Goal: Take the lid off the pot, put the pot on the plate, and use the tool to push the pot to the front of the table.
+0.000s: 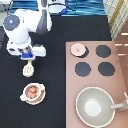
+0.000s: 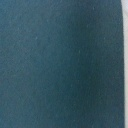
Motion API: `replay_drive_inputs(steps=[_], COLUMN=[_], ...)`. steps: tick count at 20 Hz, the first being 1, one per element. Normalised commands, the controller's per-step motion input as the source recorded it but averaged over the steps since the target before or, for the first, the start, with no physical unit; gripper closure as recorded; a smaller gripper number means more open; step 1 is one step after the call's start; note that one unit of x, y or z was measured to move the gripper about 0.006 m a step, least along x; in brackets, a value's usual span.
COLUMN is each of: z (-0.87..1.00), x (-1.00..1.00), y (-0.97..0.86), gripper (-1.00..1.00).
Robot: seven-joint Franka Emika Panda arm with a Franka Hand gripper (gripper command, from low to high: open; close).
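Gripper (image 1: 28, 56), finger state can't tell, w/ tool (image 1: 28, 68) just below; pot (image 1: 32, 92) on plate (image 1: 23, 97); lid (image 1: 78, 49) on stove (image 1: 120, 65).

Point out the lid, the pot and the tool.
lid (image 1: 78, 48), exterior view, its knob.
pot (image 1: 32, 92), exterior view, its reddish contents.
tool (image 1: 28, 69), exterior view, its head, just below the gripper (image 1: 28, 56).

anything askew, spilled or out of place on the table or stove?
Only the lid, lying on a stove burner. The pot sits upright on the plate, contents inside. The spatula shows just beyond the gripper; can't tell if it's held. No spills.
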Motion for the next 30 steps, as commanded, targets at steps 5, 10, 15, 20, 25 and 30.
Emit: replay_drive_inputs(steps=[5, 10, 15, 20, 25, 30], z=[-0.23, -0.25, 0.07, 0.27, 0.46, 0.73], x=[0.71, 0.77, 0.84, 0.92, 0.82, -0.58], y=[-0.29, -0.23, 0.19, 0.41, 0.38, 0.01], gripper=[1.0, 1.0, 1.0, 1.0, 1.0, 1.0])
